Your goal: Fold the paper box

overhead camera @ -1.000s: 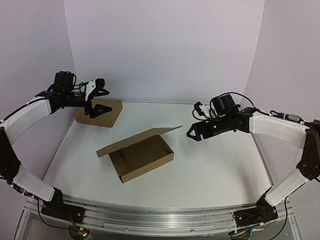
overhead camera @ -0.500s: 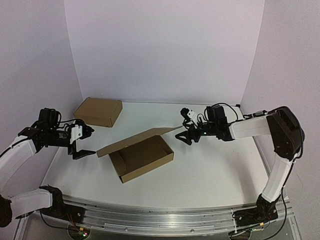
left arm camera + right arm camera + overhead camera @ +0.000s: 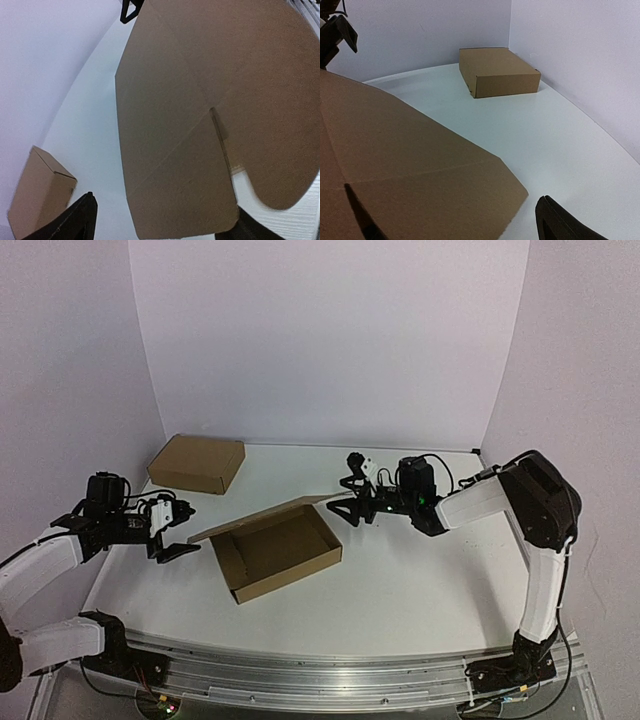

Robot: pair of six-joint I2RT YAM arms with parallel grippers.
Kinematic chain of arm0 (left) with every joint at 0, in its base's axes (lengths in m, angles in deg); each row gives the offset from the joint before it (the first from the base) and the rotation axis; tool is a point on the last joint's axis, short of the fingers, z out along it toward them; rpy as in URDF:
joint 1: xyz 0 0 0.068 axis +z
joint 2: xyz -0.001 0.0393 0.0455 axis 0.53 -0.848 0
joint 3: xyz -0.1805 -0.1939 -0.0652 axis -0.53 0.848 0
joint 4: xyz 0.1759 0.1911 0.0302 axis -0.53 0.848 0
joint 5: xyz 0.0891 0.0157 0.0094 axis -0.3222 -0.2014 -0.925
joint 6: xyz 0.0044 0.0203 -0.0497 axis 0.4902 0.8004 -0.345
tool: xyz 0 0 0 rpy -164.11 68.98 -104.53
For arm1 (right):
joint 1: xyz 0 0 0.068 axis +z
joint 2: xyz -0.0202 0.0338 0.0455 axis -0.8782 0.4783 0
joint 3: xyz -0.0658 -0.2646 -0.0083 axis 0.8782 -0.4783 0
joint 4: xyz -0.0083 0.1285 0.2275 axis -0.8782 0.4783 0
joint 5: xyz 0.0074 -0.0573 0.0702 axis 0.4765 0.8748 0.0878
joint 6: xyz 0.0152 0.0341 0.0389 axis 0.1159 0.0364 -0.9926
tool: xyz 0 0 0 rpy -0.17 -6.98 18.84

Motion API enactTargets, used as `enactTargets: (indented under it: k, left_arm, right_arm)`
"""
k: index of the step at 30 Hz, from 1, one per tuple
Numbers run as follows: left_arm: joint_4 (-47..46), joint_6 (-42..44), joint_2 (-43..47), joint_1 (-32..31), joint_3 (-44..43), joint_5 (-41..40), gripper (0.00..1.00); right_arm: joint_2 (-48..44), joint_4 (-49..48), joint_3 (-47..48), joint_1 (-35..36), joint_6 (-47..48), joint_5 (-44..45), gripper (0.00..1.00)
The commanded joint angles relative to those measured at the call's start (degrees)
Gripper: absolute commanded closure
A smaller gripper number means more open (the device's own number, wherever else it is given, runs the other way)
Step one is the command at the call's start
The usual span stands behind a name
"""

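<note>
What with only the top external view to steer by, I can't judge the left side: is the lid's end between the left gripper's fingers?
Observer: Yes. The left wrist view shows the paper box's lid end between the left gripper's spread fingers, white table showing beside one finger.
Operator: And the right side?
Observer: In the right wrist view the lid's corner sits just clear of the right gripper's one visible finger.

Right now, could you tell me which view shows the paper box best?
Top external: the paper box shows whole, tray included. Both wrist views show only its raised lid panel close up.
</note>
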Motion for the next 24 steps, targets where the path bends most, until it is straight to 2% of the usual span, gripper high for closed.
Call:
enactTargets:
  k: [1, 3, 4, 6, 9, 11, 15, 19, 24]
  left_arm:
    - [-8.4, -6.3, -1.7, -2.6, 0.7, -1.9, 0.4]
    - [-10.7, -7.9, -2.7, -4.1, 1.3, -3.3, 0.45]
    - [-12.8, -9.4, -3.2, -4.8, 1.6, -5.0, 0.48]
    - [-17.3, -13.8, -4.9, -6.1, 1.4, -9.2, 0.56]
    - [-21.6, -23.9, -8.7, -7.3, -1.6, -17.2, 0.65]
    - [-21.7, -29.2, -11.1, -8.1, -4.3, -21.6, 0.71]
    - [-22.6, -34.6, -14.2, -8.5, -6.8, -27.1, 0.73]
    - [-21.4, -37.4, -15.0, -8.5, -8.0, -27.8, 0.8]
    - [-17.8, -43.1, -16.6, -8.5, -11.9, -26.1, 0.91]
  right_arm:
    - [0.7, -5.9, 1.4, 2.1, -3.3, 1.4, 0.2]
    - [1.1, -6.2, 1.6, 3.6, -3.3, 2.8, 0.24]
    - [1.3, -6.4, 1.5, 4.4, -3.5, 4.4, 0.29]
    - [1.5, -7.5, 1.1, 5.6, -4.9, 9.3, 0.47]
    - [1.5, -8.7, 0.7, 7.2, -7.7, 17.0, 0.6]
    - [1.7, -8.8, 0.9, 8.6, -8.1, 21.1, 0.63]
    - [1.8, -8.7, 1.3, 10.2, -9.0, 28.5, 0.65]
    - [1.2, -5.3, 1.5, 10.2, -11.4, 36.2, 0.72]
    - [-1.2, -0.3, 2.2, 10.3, -18.6, 37.6, 0.81]
